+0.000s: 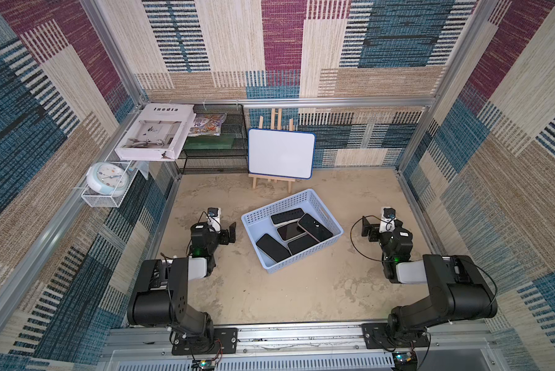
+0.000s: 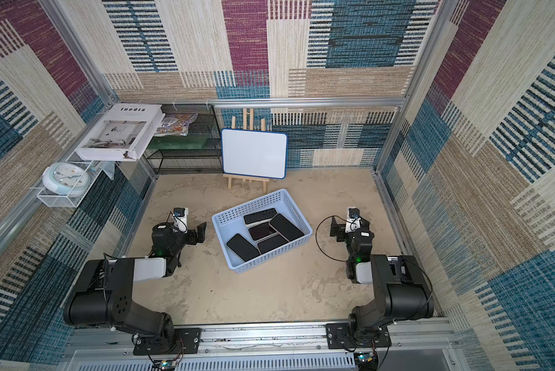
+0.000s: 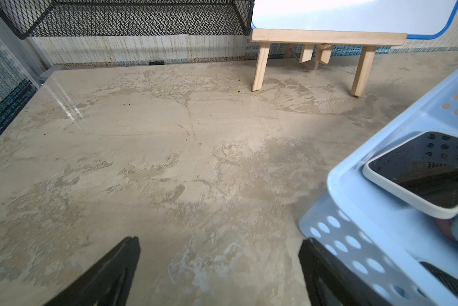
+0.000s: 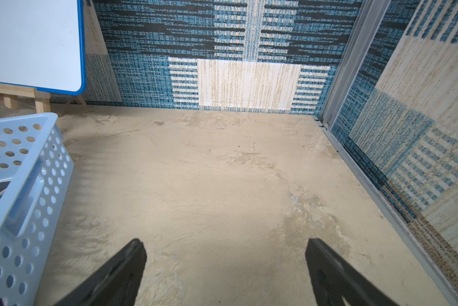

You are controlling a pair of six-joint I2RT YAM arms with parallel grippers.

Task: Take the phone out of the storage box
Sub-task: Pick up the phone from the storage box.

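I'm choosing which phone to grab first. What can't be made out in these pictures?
- Both top views: the middle phone lies partly under the top phone, so part of it is hidden.
- Left wrist view: the white-cased phone is cut off by the picture's edge.
- Right wrist view: the box wall hides nearly all the phones.
- Top views: the clock is too small to read.

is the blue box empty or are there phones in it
Not empty: five dark-screened phones lie overlapping inside the storage box.
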